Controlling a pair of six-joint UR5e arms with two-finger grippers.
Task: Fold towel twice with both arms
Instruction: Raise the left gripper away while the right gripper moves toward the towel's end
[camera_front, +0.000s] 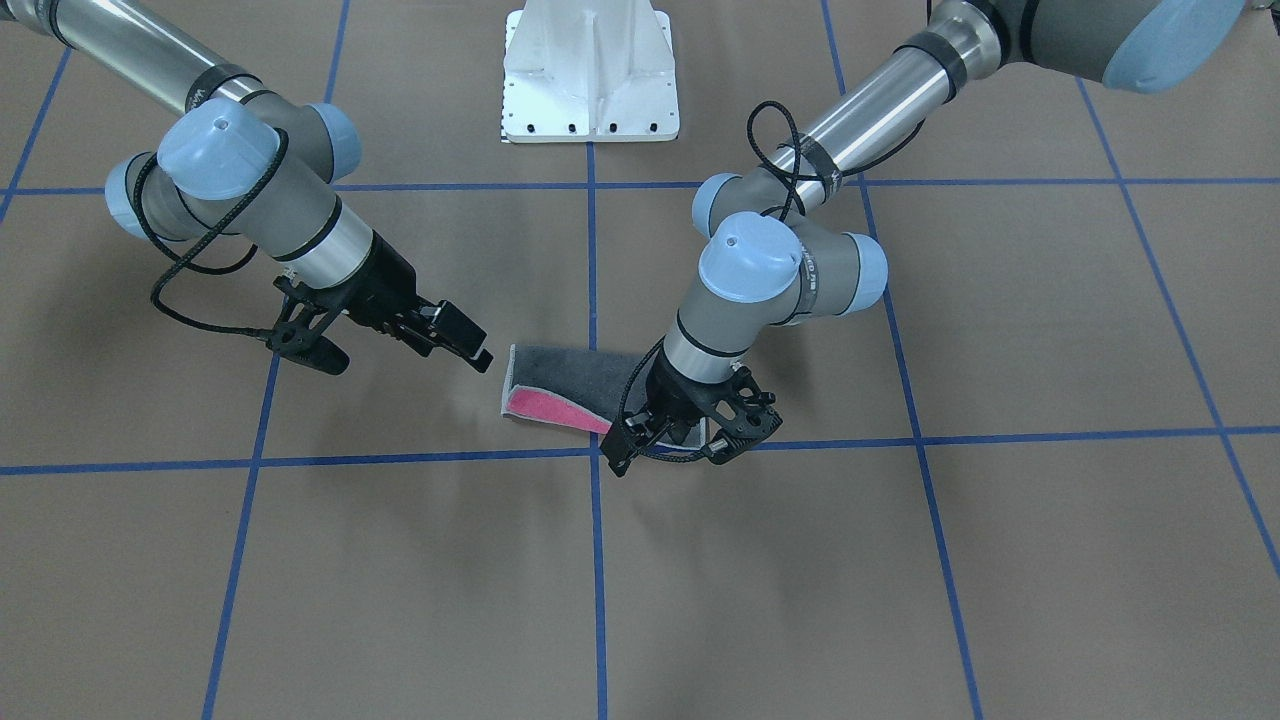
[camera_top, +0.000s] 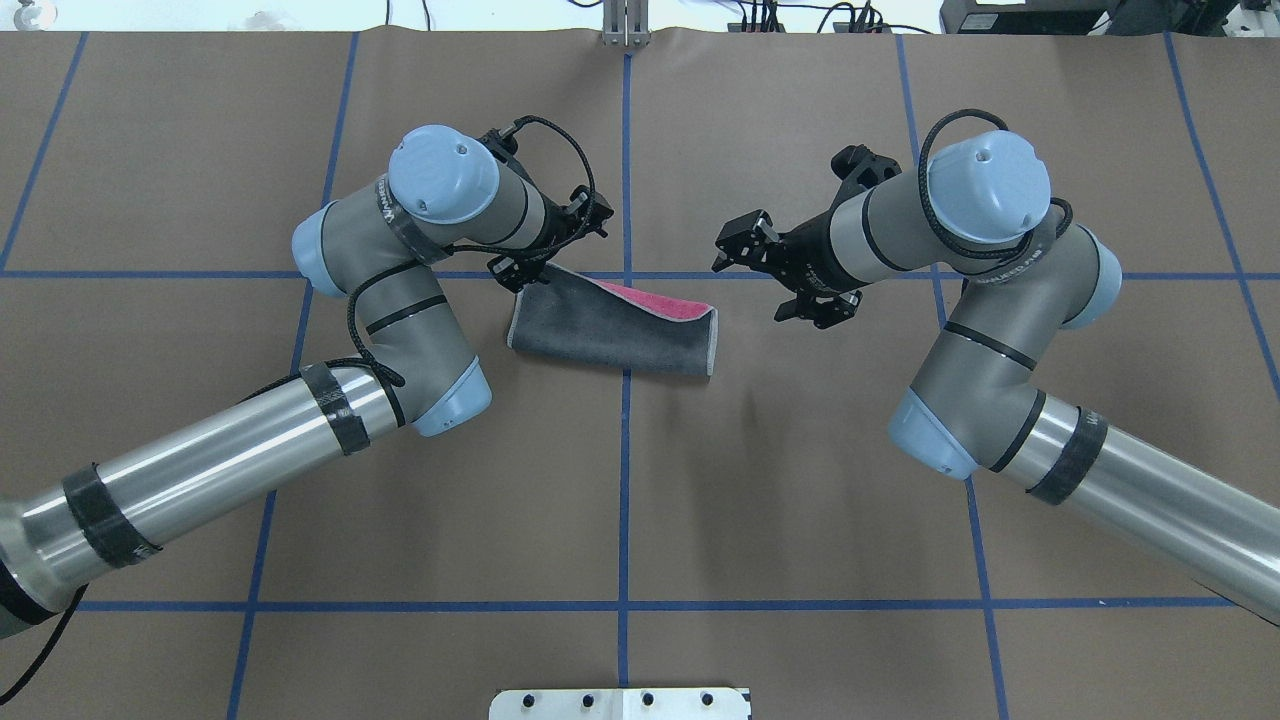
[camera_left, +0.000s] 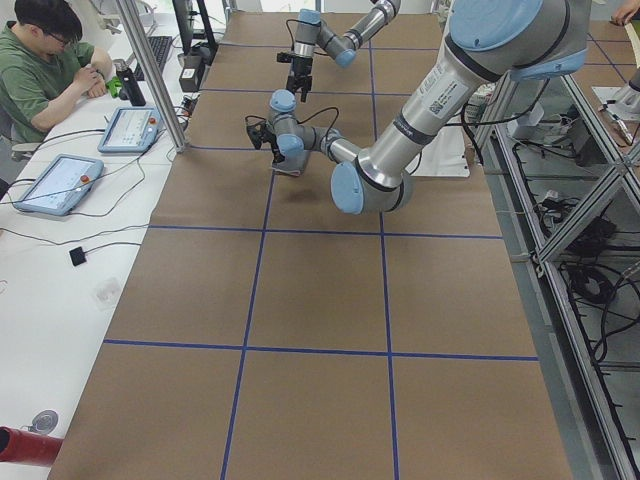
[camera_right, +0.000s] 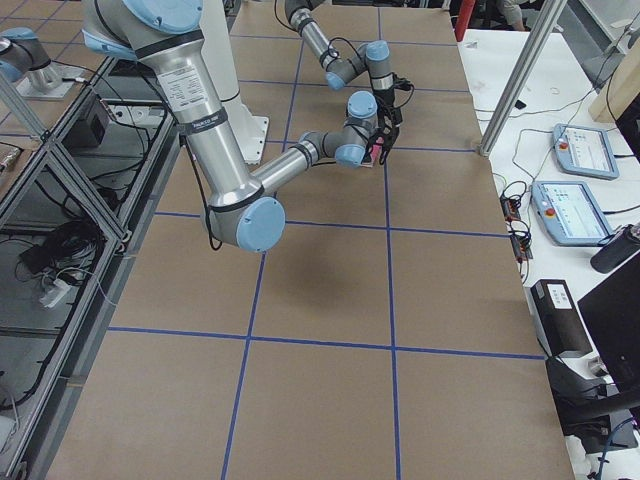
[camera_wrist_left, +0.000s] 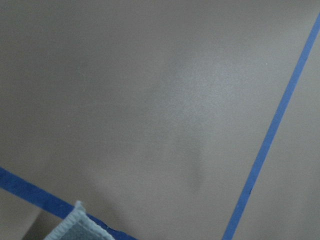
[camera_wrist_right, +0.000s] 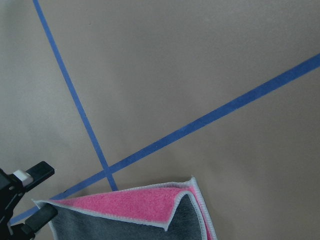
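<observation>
**Towel.** The towel (camera_top: 610, 335) lies folded in half on the brown table (camera_top: 800, 480). The dark grey face is outward. It straddles the centre tape line (camera_top: 625, 480), just below a tape crossing in the overhead view. A strip of the pink face shows along the 12 o'clock edge, where the upper layer stands slightly raised. The light grey border runs down the 3 o'clock end.

**Left gripper.** The left gripper (camera_wrist_right: 42, 194) is at the towel's 10 o'clock corner as seen from overhead. In the right wrist view its two fingers stand apart, one on each side of the corner tip. A gap is visible above the cloth, and no clamping is visible.

**Right gripper.** The right gripper (camera_top: 770, 275) sits at 2 o'clock from the towel, clear of its bordered end and above the table. Its jaws are spread wide and hold nothing.
</observation>
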